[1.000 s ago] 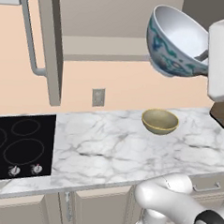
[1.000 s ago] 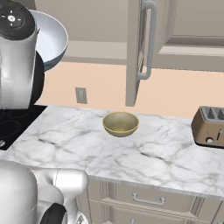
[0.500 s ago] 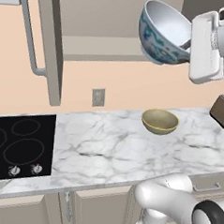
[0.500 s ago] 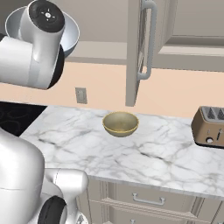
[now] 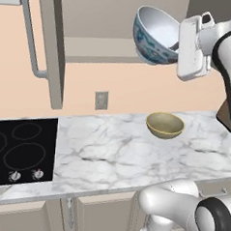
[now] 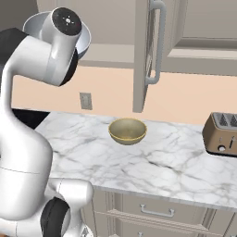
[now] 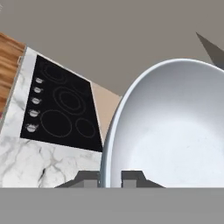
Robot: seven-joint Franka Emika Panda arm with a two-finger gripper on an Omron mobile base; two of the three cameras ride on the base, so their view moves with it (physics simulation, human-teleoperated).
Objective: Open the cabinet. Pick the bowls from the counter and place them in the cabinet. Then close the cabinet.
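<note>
Tool: I have my tool [image 7: 109,178] clamped on the rim of the patterned bowl [image 5: 155,36]; in the hand view one finger tip sits outside the wall and the other inside, with the rim between them.
Patterned bowl: I see it held high, well above the table [image 5: 115,156], tipped on its side so the white inside faces up and back toward me. Its blue-green pattern shows on the underside in the left base view. In the right base view its pale rim [image 6: 37,23] peeks out behind my arm's upper joint.
Tan bowl: the tan bowl [image 5: 164,125] sits upright on the marble table, near the back wall, apart from everything else. I also see it in the right base view [image 6: 127,131], below the edge of the open door.
Cabinet: both doors stand open. The left door [image 5: 49,45] with its silver bar handle [image 5: 33,35] swings out over the cooktop side; the right door [image 6: 146,51] hangs edge-on in the right base view. The patterned bowl is level with the cabinet's bottom shelf, in front of the opening; I cannot tell whether it is past the front edge.
Cooktop: the black cooktop [image 5: 18,152] lies at the table's left end, knobs along its front.
Toaster: a bronze toaster [image 6: 221,134] stands on the table at the right end, well apart from the tan bowl.
Outlet: a wall outlet [image 5: 101,100] sits on the peach wall below the cabinet.
</note>
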